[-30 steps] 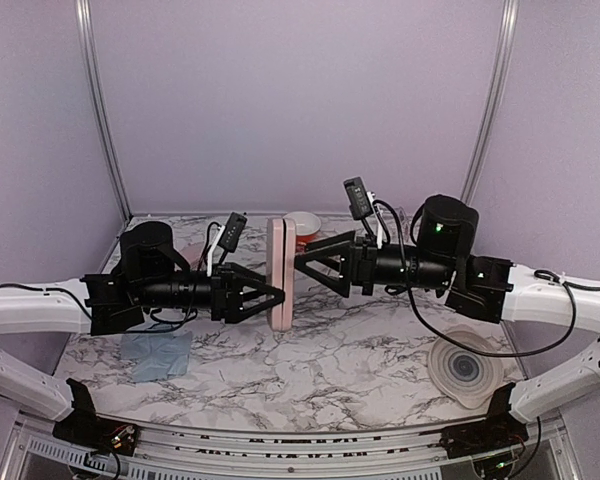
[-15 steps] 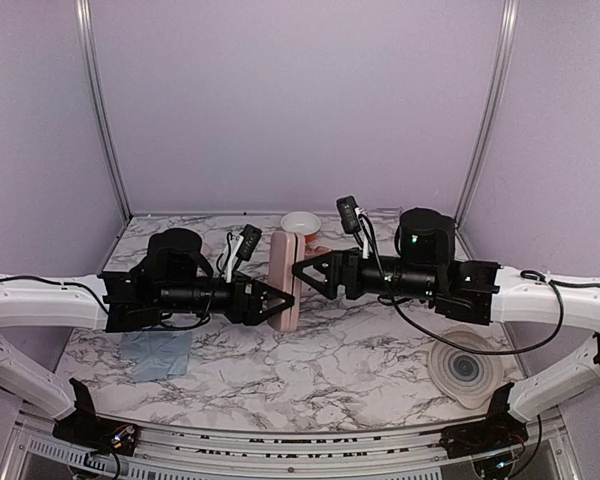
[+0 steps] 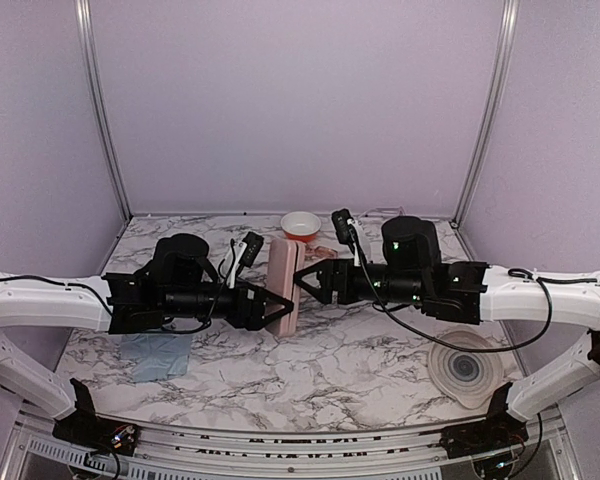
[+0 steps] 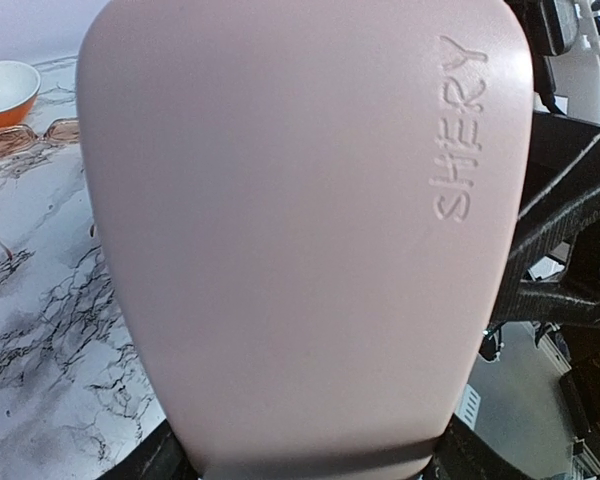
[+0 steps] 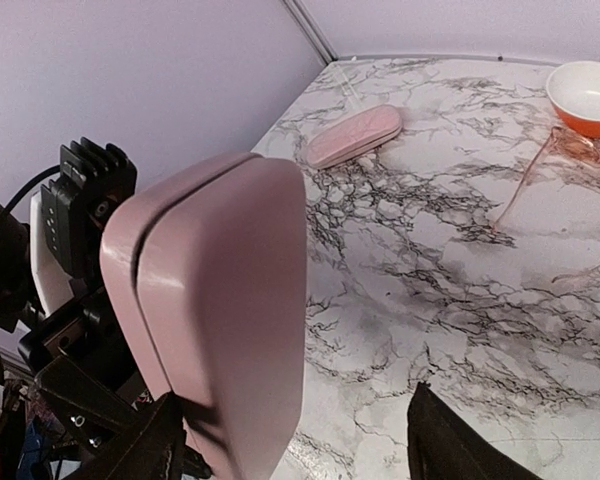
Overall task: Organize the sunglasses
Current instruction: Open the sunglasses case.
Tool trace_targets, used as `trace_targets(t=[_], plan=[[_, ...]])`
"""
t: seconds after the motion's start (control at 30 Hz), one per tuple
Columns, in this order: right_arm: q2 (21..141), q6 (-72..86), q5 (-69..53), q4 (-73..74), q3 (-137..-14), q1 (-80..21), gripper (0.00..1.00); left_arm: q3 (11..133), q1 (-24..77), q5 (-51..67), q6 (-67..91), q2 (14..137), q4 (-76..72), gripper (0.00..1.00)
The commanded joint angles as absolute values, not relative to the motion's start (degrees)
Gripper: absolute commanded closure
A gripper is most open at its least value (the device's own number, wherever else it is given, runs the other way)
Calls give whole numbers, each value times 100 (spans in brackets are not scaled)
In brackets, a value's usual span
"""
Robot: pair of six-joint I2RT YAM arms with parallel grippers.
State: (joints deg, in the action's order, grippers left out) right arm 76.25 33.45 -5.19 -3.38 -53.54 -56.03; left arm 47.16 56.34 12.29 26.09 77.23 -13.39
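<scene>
My left gripper [image 3: 278, 302] is shut on the lower end of a pink oblong case [image 3: 285, 285] and holds it upright above the table's middle. The case fills the left wrist view [image 4: 300, 240], between my left gripper's jaws [image 4: 310, 462]. My right gripper [image 3: 304, 279] is open, and the case's right edge [image 5: 230, 330] stands between its wide-apart jaws [image 5: 300, 445]. One thin-framed pair of sunglasses with orange-brown lenses [image 4: 30, 138] lies open on the table beside the bowl, and it also shows in the right wrist view [image 5: 580, 155]. The pale pair is at the back right, behind my right gripper.
An orange bowl with a white inside [image 3: 300, 224] stands at the back centre. A second pink case [image 5: 352, 135] lies shut at the far left. A light blue cloth [image 3: 158, 352] lies front left. A round clear dish [image 3: 465, 368] lies front right.
Both arms have moved lower. The left gripper has carried the case a little right and lower. The right gripper has closed in until the case's edge is between its jaws.
</scene>
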Motion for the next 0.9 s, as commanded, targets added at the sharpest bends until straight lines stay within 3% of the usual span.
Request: trace_targets(t=[0.0, 0.7, 0.87], plan=[[7605, 3405, -182, -82, -5565, -5634, 27, 5000, 5693, 1257, 2468, 7682, -1488, 59], [7938, 3281, -54, 399, -5713, -5636, 31, 5403, 5897, 775, 2232, 7868, -976, 60], [7903, 3270, -182, 257, -5581, -5634, 41, 5444, 5897, 765, 2254, 7865, -979, 61]])
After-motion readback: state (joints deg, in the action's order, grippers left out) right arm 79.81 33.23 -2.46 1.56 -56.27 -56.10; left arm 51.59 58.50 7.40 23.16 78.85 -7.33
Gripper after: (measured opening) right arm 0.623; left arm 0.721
